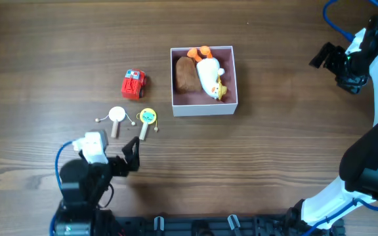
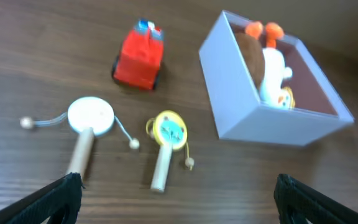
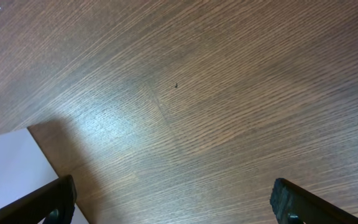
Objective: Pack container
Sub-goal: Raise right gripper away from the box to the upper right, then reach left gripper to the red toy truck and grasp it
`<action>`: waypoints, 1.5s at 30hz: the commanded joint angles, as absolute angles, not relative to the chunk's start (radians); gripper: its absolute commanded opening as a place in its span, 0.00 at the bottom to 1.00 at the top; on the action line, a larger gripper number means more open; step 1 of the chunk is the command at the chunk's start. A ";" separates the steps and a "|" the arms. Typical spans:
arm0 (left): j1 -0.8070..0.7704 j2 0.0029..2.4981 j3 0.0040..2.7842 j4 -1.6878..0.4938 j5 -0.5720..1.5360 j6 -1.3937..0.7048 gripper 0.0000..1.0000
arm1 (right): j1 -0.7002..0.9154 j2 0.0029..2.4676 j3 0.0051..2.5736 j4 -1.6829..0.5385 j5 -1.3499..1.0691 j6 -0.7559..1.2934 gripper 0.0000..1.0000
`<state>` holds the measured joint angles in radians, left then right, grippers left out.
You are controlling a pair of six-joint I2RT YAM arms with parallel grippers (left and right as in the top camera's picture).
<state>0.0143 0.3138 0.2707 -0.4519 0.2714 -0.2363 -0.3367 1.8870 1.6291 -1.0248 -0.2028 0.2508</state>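
Observation:
The container, white outside and dusty pink inside, stands mid-table and holds a brown plush and a white duck toy with orange feet. Left of it lie a red toy truck, a white rattle drum and a yellow rattle drum. My left gripper is open and empty, just in front of the two drums. The left wrist view shows the truck, white drum, yellow drum and container ahead of the open jaws. My right gripper is open and empty, far right of the container.
The right wrist view shows bare wood table between the open jaws, with a corner of the container's white wall at lower left. The arm bases stand at the table's front edge.

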 commanded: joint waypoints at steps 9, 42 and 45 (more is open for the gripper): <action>0.020 1.202 1.047 -0.856 0.204 -0.239 1.00 | -0.335 1.900 1.624 -0.998 -0.219 0.269 1.00; -0.084 1.883 1.327 -0.657 0.049 0.180 0.94 | -0.335 1.900 1.624 -0.848 -0.219 0.269 1.00; -0.083 1.917 1.327 -0.623 0.051 0.180 0.94 | -0.335 1.900 1.624 -0.848 -0.219 0.269 1.00</action>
<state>-0.0795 1.8748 1.3087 -0.6472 0.0525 0.1566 -0.3367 1.8870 1.6272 -0.8509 -0.2062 0.2611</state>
